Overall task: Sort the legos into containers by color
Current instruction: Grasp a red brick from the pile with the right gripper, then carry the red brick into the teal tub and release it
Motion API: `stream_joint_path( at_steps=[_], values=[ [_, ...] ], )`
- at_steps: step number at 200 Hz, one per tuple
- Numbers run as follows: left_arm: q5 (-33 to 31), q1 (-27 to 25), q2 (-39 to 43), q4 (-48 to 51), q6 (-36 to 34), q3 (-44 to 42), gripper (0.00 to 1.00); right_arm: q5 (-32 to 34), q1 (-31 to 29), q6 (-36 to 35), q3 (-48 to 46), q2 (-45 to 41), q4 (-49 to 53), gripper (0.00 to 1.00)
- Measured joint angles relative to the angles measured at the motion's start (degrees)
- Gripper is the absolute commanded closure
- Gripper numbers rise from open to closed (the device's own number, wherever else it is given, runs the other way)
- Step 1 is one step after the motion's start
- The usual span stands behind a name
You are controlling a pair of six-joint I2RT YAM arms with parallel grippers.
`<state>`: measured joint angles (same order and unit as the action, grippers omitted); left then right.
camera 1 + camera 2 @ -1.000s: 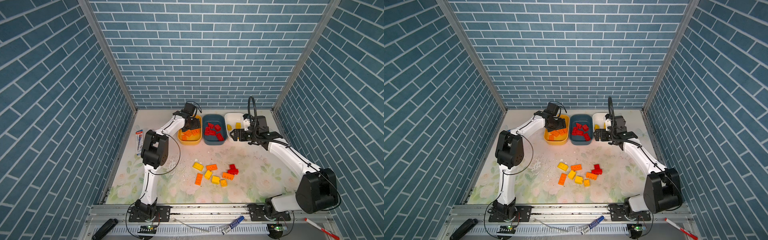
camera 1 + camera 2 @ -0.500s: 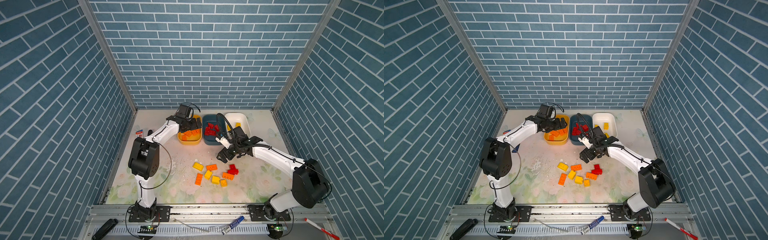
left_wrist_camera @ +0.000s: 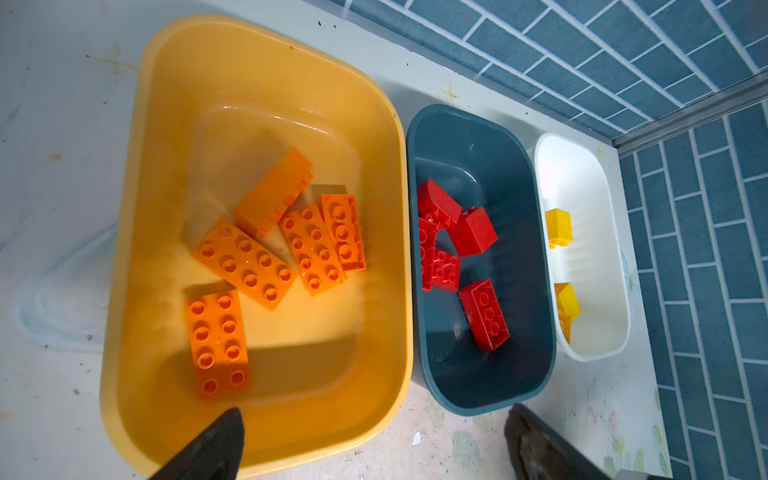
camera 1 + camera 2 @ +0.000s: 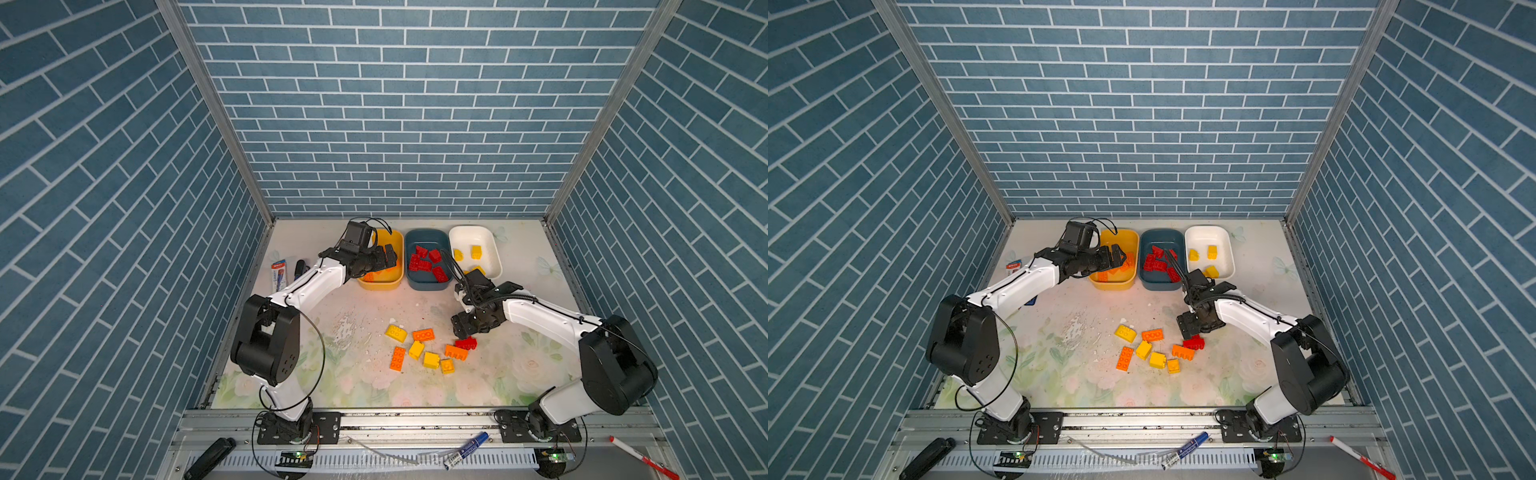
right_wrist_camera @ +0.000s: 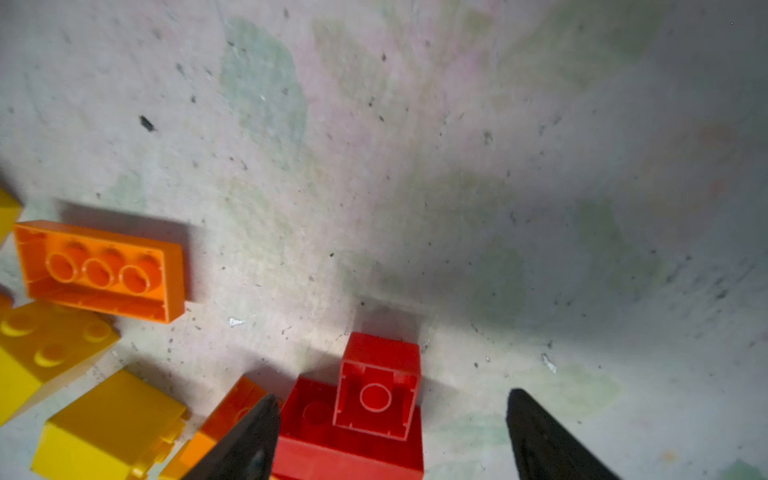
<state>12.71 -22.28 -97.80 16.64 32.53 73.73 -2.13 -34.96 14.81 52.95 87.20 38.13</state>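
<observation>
Black, tapered right gripper (image 5: 392, 395): open, holding nothing, lowered close to the worktop (image 5: 415, 166), jaws straddling the red legos (image 5: 376, 390). These are a small square brick, hollow underside up, resting against a larger red one; whether the two are joined cannot be told. One jaw stands just beside the larger brick and the other is well clear, so the pair sits off-centre in the gap. The larger brick's near side is cut off by the frame edge. In a top view the red pair lies at the right-hand edge of the loose pile (image 4: 424, 351) of orange and yellow bricks, the side nearer this arm. Judgement: the right arm takes the red, and closing may nudge the orange brick by the near jaw. Destination is the teal tub (image 4: 428, 284), farther back by the wall, already holding red bricks. Left gripper (image 3: 374, 415): open, empty, hovering at the near rim of the yellow tub (image 3: 266, 75), which holds orange legos (image 3: 245, 262). White tub (image 3: 582, 149): last in the row, holding yellow legos (image 3: 559, 226).
</observation>
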Motion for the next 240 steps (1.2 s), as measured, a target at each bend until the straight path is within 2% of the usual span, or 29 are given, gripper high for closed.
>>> stream_joint_path(
  at_steps=[36, 81, 127, 183, 240],
  values=[
    [-0.2, 0.0, 0.1, -0.3, 0.1, -0.5, 0.01, 0.2, -0.2, 3.5, -0.1, 3.2, -1.1, 0.29],
    [-0.2, 0.0, 0.1, -0.6, 0.1, -0.5, 0.01, 1.0, -1.2, 5.1, -0.1, 5.8, -1.7, 0.51],
    [-0.2, 0.0, 0.1, -0.7, 0.1, -0.6, 0.01, 2.1, -1.5, 5.1, -0.1, 4.9, -2.0, 0.7],
    [-0.2, 0.0, 0.1, -0.7, 0.2, -1.4, 0.01, 4.3, -1.5, 4.6, 0.2, -2.3, -5.3, 0.71],
    [0.8, 0.1, 1.4, -1.6, 1.4, -3.8, 0.01, 4.5, -1.5, 4.4, 6.9, -1.8, -13.8, 0.72]
  ],
)
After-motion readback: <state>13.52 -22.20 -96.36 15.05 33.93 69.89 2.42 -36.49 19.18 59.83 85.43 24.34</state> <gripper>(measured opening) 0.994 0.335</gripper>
